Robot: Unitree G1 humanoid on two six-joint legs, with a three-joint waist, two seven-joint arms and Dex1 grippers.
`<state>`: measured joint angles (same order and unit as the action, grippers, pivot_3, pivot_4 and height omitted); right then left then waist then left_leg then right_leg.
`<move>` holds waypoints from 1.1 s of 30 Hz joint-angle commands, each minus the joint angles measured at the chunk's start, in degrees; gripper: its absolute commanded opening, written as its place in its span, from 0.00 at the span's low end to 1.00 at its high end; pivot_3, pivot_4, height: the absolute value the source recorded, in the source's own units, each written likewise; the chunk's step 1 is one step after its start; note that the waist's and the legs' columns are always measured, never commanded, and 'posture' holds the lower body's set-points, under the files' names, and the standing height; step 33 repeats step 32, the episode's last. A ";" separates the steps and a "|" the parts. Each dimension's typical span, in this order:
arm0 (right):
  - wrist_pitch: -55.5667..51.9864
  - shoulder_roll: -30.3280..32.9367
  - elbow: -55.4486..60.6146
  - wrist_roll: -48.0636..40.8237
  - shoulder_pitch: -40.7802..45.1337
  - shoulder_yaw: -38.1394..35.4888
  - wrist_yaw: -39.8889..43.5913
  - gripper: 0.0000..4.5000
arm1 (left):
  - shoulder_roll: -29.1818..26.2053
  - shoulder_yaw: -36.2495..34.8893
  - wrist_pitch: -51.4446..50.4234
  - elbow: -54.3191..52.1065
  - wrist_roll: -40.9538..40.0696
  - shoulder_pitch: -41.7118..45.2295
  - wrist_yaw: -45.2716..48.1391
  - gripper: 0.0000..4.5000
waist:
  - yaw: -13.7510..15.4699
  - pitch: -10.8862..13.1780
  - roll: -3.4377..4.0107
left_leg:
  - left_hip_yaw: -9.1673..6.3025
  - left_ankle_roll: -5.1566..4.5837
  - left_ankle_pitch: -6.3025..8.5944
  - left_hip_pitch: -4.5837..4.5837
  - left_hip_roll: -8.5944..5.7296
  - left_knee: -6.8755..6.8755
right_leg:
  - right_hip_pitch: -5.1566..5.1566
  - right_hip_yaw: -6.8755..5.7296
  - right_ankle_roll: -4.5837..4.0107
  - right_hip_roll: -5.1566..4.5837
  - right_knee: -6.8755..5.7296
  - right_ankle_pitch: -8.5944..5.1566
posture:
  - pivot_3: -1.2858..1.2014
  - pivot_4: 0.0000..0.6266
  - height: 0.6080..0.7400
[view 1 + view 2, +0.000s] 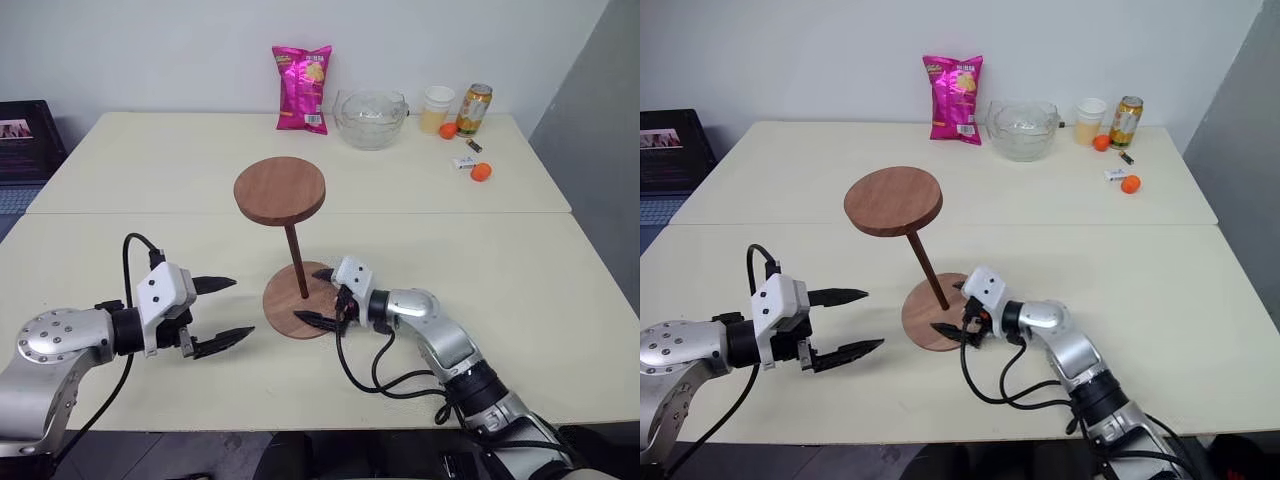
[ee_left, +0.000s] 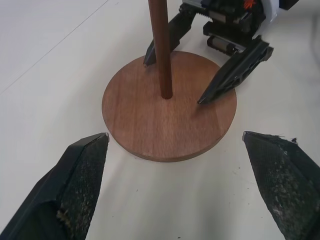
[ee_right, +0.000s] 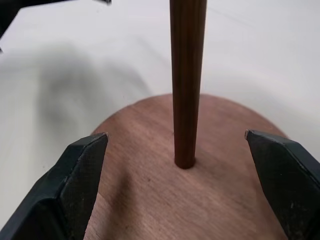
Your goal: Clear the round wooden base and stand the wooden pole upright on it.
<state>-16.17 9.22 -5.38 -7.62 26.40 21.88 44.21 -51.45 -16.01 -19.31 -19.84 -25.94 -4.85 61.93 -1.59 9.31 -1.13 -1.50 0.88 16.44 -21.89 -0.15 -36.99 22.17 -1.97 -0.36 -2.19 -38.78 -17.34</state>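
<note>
You see the slim dark-brown wooden pole [image 1: 295, 258] standing in the round reddish-brown wooden base [image 1: 290, 312] mid-worktop [image 1: 560, 300]; right tool [image 1: 322, 297] released astride it, left tool [image 1: 222, 312] spread nearby, snacks well behind.

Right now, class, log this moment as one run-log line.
wooden pole: standing in round wooden base | right gripper: open around pole, not gripping | left gripper: open, apart | table

Both arms reach inward, left pincer [image 1: 222, 313] and right pincer [image 1: 318, 297] spread wide, facing each other.
</note>
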 commanded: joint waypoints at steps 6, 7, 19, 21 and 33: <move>-4.06 6.85 9.17 -3.19 0.75 -3.61 5.22 0.99 | -2.33 -1.07 -2.23 0.55 1.37 2.53 -2.24 1.00 | 0.03 0.05 -0.02 | 0.00 0.00 0.00 0.00 -0.01 -0.02 | 0.00 -0.01 0.00 0.00 -0.02 0.00 | 0.52 0.24 1.00; -4.55 8.28 10.27 -3.69 0.76 -4.34 6.02 0.99 | -2.74 -1.16 -2.62 0.62 1.37 2.71 -2.14 1.00 | 0.03 0.09 -0.05 | 0.00 0.00 0.00 0.00 -0.01 -0.02 | -0.01 -0.01 0.01 0.01 -0.03 0.00 | 0.52 0.24 1.00; -10.94 28.48 21.03 -15.55 -0.40 -17.36 18.39 0.99 | -6.80 -2.00 -6.01 -1.25 1.66 3.38 -2.45 1.00 | 0.23 0.58 -0.21 | 0.00 0.00 0.00 -0.01 -0.01 -0.06 | -0.03 -0.02 0.01 0.02 -0.05 -0.01 | 0.52 0.24 1.00; -13.19 31.39 21.87 -18.34 -0.04 -20.64 19.42 0.99 | -6.76 -2.27 -5.68 -0.47 1.14 4.51 -2.08 1.00 | 0.22 0.66 -0.23 | 0.00 0.00 0.00 0.00 -0.01 -0.05 | -0.02 -0.03 0.01 0.03 -0.07 -0.01 | 0.52 0.24 1.00; -14.46 40.96 24.96 -23.66 -2.49 -25.28 25.43 0.99 | -6.71 -1.63 -5.74 0.87 0.74 7.17 -1.55 1.00 | 0.21 0.82 -0.30 | 0.02 0.00 -0.01 0.00 -0.01 -0.10 | -0.06 -0.03 0.02 0.04 -0.10 0.00 | 0.52 0.24 1.00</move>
